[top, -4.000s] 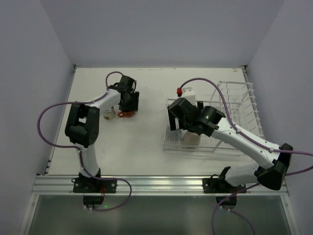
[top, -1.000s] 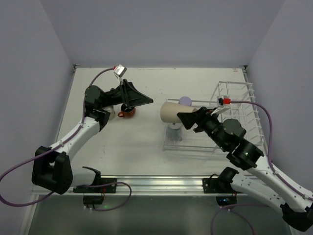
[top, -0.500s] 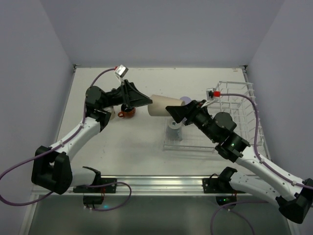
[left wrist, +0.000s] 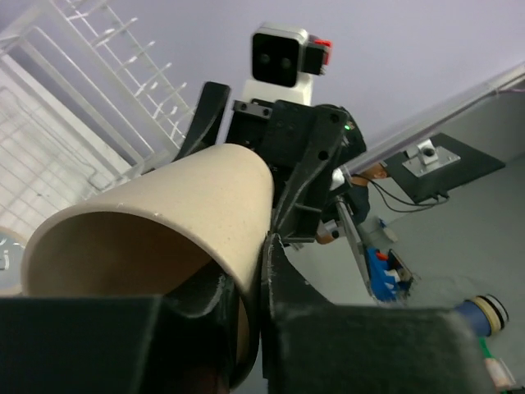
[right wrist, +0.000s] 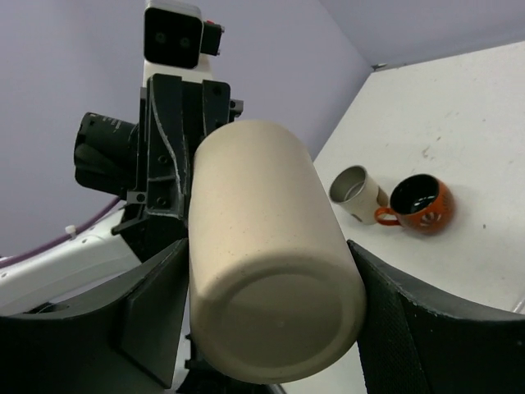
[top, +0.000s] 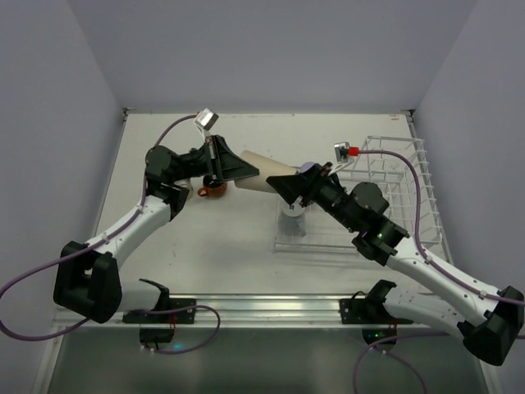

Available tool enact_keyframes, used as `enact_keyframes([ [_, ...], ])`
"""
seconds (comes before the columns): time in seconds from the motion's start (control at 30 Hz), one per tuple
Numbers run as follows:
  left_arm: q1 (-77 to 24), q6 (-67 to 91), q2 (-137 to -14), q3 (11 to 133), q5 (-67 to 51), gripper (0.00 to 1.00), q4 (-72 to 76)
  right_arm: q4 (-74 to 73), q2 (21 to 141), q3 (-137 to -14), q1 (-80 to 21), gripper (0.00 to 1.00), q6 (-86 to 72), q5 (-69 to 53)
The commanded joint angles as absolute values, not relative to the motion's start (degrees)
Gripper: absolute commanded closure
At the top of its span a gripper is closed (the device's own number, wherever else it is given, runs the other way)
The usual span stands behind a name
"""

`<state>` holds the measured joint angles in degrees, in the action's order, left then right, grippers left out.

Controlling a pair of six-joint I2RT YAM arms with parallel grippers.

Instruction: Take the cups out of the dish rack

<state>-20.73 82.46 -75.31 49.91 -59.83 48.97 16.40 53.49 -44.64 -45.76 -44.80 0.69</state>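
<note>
Left of the dish rack, top view: beige tumbler lies horizontal above the surface, spanning left fingers and right fingers. Left wrist view: left fingers pinch the tumbler's rim wall, one inside, one outside. Right wrist view: right fingers clamp its closed base end; orange-red mug stands farther from the rack.

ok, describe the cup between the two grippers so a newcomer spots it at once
Over the table, by the left edge of the white dish rack, the two arms meet. The beige tumbler lies sideways between the left gripper and the right gripper. It is the only cup in the air; the orange mug stands on the table.
</note>
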Motion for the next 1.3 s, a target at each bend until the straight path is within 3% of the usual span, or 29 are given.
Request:
enact_keyframes([
  [0.0, -21.27, 81.83, -75.06, 51.5, -60.73, 0.99, 52.83, 16.97, 52.65, -46.76, -45.53, 1.0, -43.77, 1.93],
  [0.07, -21.27, 80.78, -75.06, 51.33, -60.65, 1.0, 51.86, 15.22, 52.3, -47.19, -45.62, 0.92, -42.98, 2.11],
  [0.1, -21.27, 80.42, -74.97, 51.24, -60.56, 1.0, 51.51, 14.34, 52.29, -47.46, -45.62, 0.79, -42.72, 2.11],
  [0.13, -21.27, 79.72, -74.88, 51.15, -60.21, 1.0, 50.29, 13.46, 52.29, -48.16, -45.53, 0.47, -42.37, 2.54],
  [0.2, -21.27, 76.3, -74.62, 51.94, -60.03, 1.0, 45.82, 9.77, 52.29, -49.39, -45.53, 0.22, -41.67, 3.51],
  [0.23, -21.18, 73.33, -74.53, 52.29, -59.68, 1.0, 43.79, 7.93, 52.21, -49.74, -45.53, 0.04, -41.49, 4.21],
  [0.27, -20.92, 71.82, -74.27, 52.73, -59.5, 1.0, 42.03, 6.43, 52.12, -50.01, -45.61, 0.01, -41.48, 4.83],
  [0.6, -15.65, 40.01, -71.89, 64.23, -48.62, 1.0, -1.34, -15.46, 51.68, -55.11, -45.62, 0.01, -42.72, 14.41],
  [0.77, -15.03, 23.75, -76.45, 74.69, -30.52, 1.0, -22.19, -22.04, 49.84, -55.9, -45.62, 0.01, -41.75, 16.78],
  [1.0, -15.03, 16.0, -85.42, 85.15, -4.52, 1.0, -31.29, -25.31, 46.67, -55.55, -45.62, 0.01, -40.08, 19.24],
  [1.27, -15.03, 13.89, -97.27, 91.83, 7.37, 1.0, -32.43, -27.33, 46.58, -55.55, -45.62, 0.01, -38.94, 20.65],
])
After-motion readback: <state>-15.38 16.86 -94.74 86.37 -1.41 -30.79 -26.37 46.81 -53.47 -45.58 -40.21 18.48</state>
